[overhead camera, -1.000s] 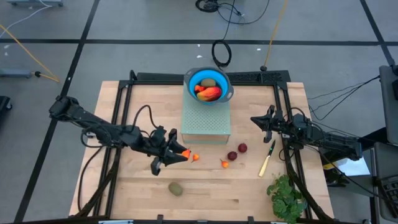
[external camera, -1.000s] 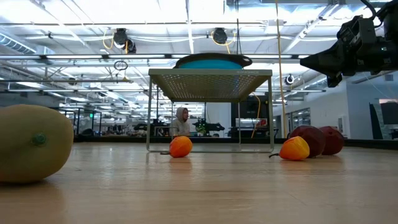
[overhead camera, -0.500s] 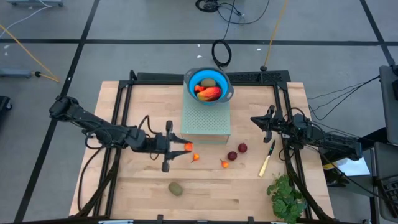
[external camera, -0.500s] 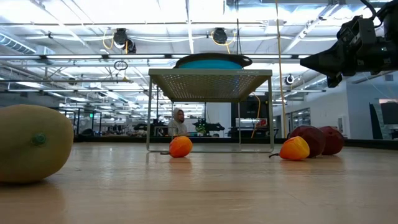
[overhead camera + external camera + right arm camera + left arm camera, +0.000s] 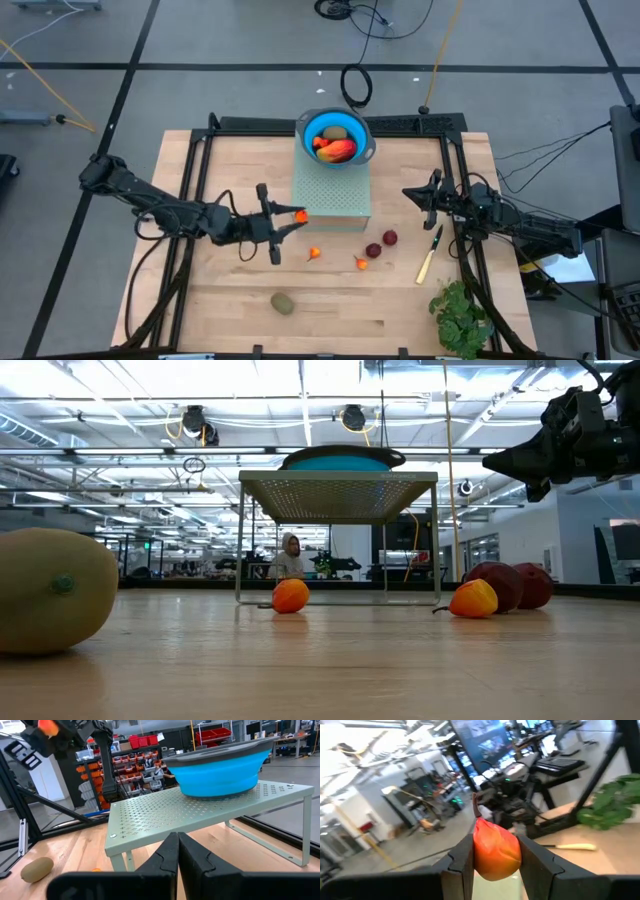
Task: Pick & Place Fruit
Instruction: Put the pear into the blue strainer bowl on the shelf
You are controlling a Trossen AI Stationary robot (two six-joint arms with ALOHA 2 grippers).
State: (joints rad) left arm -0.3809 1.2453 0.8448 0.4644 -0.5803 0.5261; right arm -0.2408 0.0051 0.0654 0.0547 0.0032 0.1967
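Left hand (image 5: 492,865) grips orange-red fruit (image 5: 495,849).

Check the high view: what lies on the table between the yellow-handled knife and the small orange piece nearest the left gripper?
Between the knife and that orange piece lie another small orange piece and two dark red fruits.

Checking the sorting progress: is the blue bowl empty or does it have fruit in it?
Not empty: the bowl on the rack holds fruit.
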